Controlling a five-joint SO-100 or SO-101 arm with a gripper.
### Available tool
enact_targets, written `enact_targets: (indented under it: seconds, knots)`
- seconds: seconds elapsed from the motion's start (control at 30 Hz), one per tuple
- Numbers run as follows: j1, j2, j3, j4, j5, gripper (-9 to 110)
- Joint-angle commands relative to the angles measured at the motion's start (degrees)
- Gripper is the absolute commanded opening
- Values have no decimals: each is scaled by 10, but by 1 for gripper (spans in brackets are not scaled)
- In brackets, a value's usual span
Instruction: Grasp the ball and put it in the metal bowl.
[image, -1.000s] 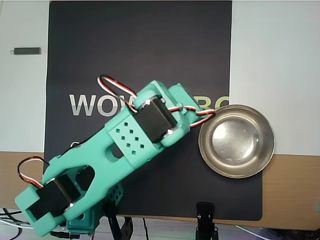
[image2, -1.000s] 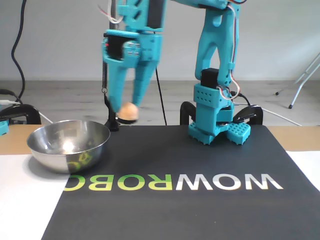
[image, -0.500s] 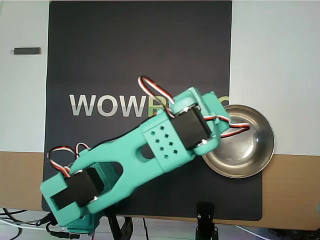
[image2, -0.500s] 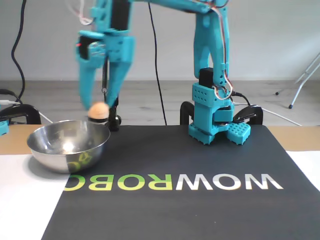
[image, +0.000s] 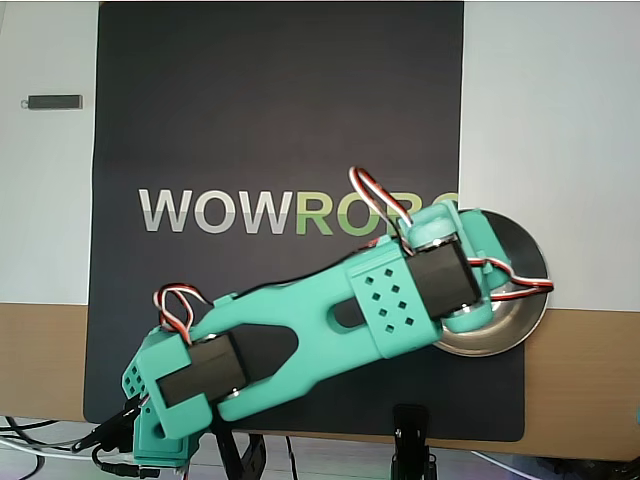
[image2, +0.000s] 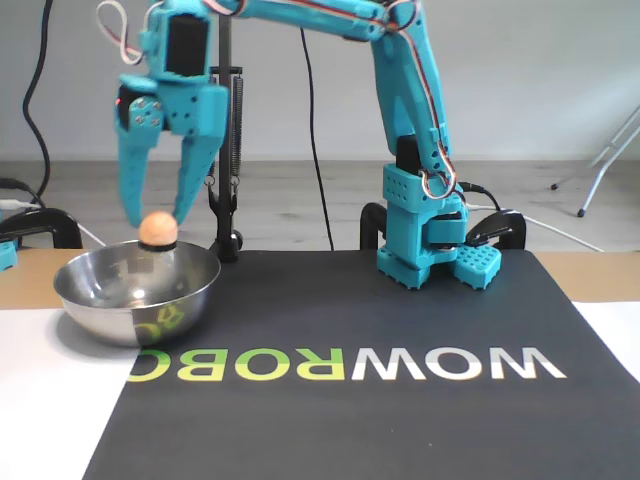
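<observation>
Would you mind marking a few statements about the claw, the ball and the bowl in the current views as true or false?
1. The ball sits between the fingertips of the claw, above the metal bowl. True.
2. The ball lies on the black mat. False: it is at the claw's fingertips, off the mat.
3. In the overhead view the arm covers part of the metal bowl. True.
4. The bowl lies upside down. False: it stands open side up.
5. The mat is blank. False: it carries printed lettering.

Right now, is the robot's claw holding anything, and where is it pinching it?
Yes. The gripper holds the ball, pinched on its two sides between the fingertips, above the metal bowl.
</observation>
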Motion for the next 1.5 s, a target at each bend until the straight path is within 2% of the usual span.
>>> enact_targets:
  seconds: [0.0,0.4,1.47]
  knots:
    - [12,-11,-43,-3,2,32]
    - [43,-73,-105,-3,2,32]
    - [44,-78,-103,-4,2,32]
